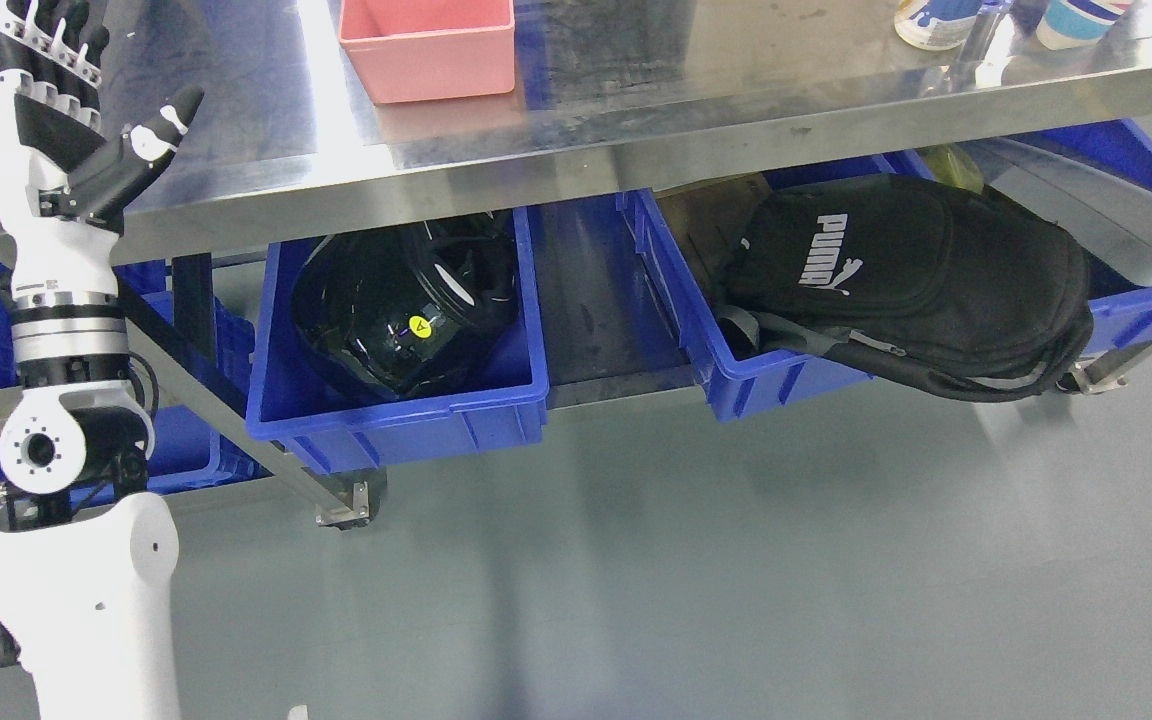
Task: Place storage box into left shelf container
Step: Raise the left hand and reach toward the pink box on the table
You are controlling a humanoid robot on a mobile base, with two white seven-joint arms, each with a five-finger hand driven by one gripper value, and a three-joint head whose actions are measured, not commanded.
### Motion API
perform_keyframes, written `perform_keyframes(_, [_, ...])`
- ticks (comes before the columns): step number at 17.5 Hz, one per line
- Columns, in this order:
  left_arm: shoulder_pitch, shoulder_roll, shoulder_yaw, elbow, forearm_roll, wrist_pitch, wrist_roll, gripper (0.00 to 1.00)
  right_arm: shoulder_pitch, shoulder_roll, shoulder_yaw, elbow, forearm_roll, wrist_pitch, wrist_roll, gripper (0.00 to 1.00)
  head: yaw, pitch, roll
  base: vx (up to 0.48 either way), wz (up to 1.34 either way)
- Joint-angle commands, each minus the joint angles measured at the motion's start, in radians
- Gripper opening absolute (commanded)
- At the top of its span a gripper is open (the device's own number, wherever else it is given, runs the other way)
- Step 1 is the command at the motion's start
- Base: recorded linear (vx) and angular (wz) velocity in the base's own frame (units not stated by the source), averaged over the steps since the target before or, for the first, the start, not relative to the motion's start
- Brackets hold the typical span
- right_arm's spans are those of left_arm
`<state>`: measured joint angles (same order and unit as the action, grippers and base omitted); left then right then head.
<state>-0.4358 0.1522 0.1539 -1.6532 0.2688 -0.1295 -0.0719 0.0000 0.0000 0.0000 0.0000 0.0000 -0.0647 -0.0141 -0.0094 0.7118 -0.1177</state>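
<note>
Head view: left hand (61, 110) raised at upper left, fingers spread, holding nothing. Pink storage box (428, 45) on steel desk (636, 110), apart from hand. Blue bin (406, 405) below holds black helmet (401, 310); another blue bin (786, 375) holds black backpack (916, 275).

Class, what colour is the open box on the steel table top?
Pink; the storage box shows best in the head view.
</note>
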Motion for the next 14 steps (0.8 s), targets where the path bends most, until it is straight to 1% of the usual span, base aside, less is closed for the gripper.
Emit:
perform_keyframes(1, [0.011,0.013,0.03,-0.014,0.0,0.001,-0.003,1.0,-0.008,-0.017,-0.003,-0.017,-0.002,0.0,0.002,1.0,0.0,0.0,0.0,0.0,0.0])
perform_keyframes(3, [0.009,0.038,0.03,-0.011,0.0,0.001,-0.005,1.0,-0.008,-0.017,-0.003,-0.017,-0.002,0.0,0.002,1.0,0.0,0.0,0.0,0.0,0.0])
perform_keyframes(4, [-0.003,0.07,0.03,-0.007,0.0,0.001,-0.009,1.0,-0.008,-0.017,-0.003,-0.017,-0.002,0.0,0.0,1.0,0.0,0.0,0.0,0.0,0.0])
perform_keyframes(5, [-0.024,0.113,0.026,0.007,0.0,0.001,-0.05,1.0,-0.008,-0.017,-0.003,-0.017,-0.002,0.0,0.0,1.0,0.0,0.0,0.0,0.0,0.0])
perform_keyframes(6, [-0.07,0.185,0.023,0.042,-0.002,0.004,-0.194,1.0,-0.008,-0.017,-0.003,-0.017,-0.002,0.0,0.0,1.0,0.0,0.0,0.0,0.0,0.0])
perform_keyframes(7, [-0.128,0.27,0.016,0.103,-0.008,0.004,-0.409,1.0,-0.008,-0.017,-0.003,-0.017,-0.002,0.0,0.0,1.0,0.0,0.0,0.0,0.0,0.0])
perform_keyframes(8, [-0.194,0.349,-0.006,0.162,-0.054,0.004,-0.557,1.0,-0.008,-0.017,-0.003,-0.017,-0.002,0.0,0.002,1.0,0.0,0.0,0.0,0.0,0.0])
perform_keyframes(9, [-0.234,0.384,-0.035,0.186,-0.094,0.004,-0.594,1.0,-0.008,-0.017,-0.003,-0.017,-0.002,0.0,0.002,1.0,0.0,0.0,0.0,0.0,0.0])
perform_keyframes(10, [-0.272,0.414,-0.089,0.214,-0.143,0.004,-0.606,1.0,-0.008,-0.017,-0.003,-0.017,-0.002,0.0,0.0,1.0,0.0,0.0,0.0,0.0,0.0])
perform_keyframes(11, [-0.309,0.456,-0.171,0.242,-0.204,0.004,-0.611,1.0,-0.008,-0.017,-0.003,-0.017,-0.002,0.0,0.0,1.0,0.0,0.0,0.0,0.0,0.0])
perform_keyframes(12, [-0.364,0.516,-0.286,0.259,-0.241,0.004,-0.612,1.0,-0.008,-0.017,-0.003,-0.017,-0.002,0.0,0.002,1.0,0.0,0.0,0.0,0.0,0.0])
perform_keyframes(13, [-0.433,0.542,-0.383,0.276,-0.247,0.004,-0.62,1.0,-0.008,-0.017,-0.003,-0.017,-0.002,0.0,0.002,1.0,0.0,0.0,0.0,0.0,0.0])
perform_keyframes(14, [-0.487,0.54,-0.437,0.315,-0.253,0.004,-0.644,1.0,-0.008,-0.017,-0.003,-0.017,-0.002,0.0,0.0,1.0,0.0,0.0,0.0,0.0,0.0])
